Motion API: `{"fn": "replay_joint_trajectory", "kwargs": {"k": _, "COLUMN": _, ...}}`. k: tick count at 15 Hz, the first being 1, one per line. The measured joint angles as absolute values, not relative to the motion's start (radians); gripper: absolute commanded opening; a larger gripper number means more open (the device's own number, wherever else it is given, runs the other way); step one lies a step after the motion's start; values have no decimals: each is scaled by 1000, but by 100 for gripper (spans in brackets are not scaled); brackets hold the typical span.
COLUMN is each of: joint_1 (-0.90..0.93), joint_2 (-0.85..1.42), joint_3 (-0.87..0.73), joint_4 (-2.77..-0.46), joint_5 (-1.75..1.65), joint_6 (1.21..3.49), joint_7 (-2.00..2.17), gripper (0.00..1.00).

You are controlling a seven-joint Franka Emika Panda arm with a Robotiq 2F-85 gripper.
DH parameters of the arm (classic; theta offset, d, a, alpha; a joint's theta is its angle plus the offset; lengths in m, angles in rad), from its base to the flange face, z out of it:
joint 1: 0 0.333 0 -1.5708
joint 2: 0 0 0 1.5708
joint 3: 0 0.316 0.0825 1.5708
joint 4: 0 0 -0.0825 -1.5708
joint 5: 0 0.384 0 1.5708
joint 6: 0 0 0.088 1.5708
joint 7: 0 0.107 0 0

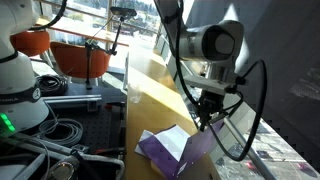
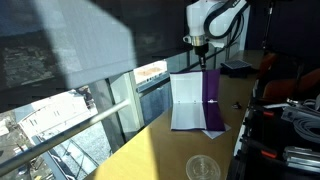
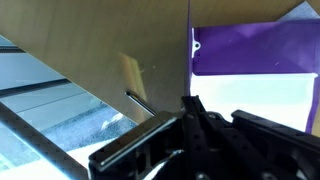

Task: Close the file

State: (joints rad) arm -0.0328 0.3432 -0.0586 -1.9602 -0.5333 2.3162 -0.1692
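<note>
The file (image 1: 170,152) lies open on a pale wooden worktop (image 1: 150,100), close to the worktop's window-side edge. In both exterior views its purple cover (image 2: 213,100) sits beside a spread of white sheets (image 2: 186,100), and the cover looks tilted up off the worktop rather than lying flat. In the wrist view the file (image 3: 255,50) fills the 2 o'clock part of the picture. It shows as a purple band with a small white mark (image 3: 197,46) at its left edge and white paper (image 3: 255,95) just below it.

The arm (image 1: 215,45) reaches down over the file, and its jaws are shut on the raised edge of the cover, at about 1 o'clock from the purple sheet in an exterior view. The jaws are clenched on the cover, though in the wrist view they are only a dark blurred mass along the 6 o'clock edge.

Nearer the camera in an exterior view, a round clear object (image 2: 203,168) rests on the worktop (image 2: 160,150), well apart from the file at its 6 o'clock
</note>
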Motion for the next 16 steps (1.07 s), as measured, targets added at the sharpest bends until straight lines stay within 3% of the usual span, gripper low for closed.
{"fn": "replay_joint_trajectory", "kwargs": {"k": 16, "joint_1": 29, "joint_2": 337, "joint_3": -53, "joint_4": -2055, "joint_5": -808, "joint_6": 2299, "joint_7": -101, "gripper": 0}}
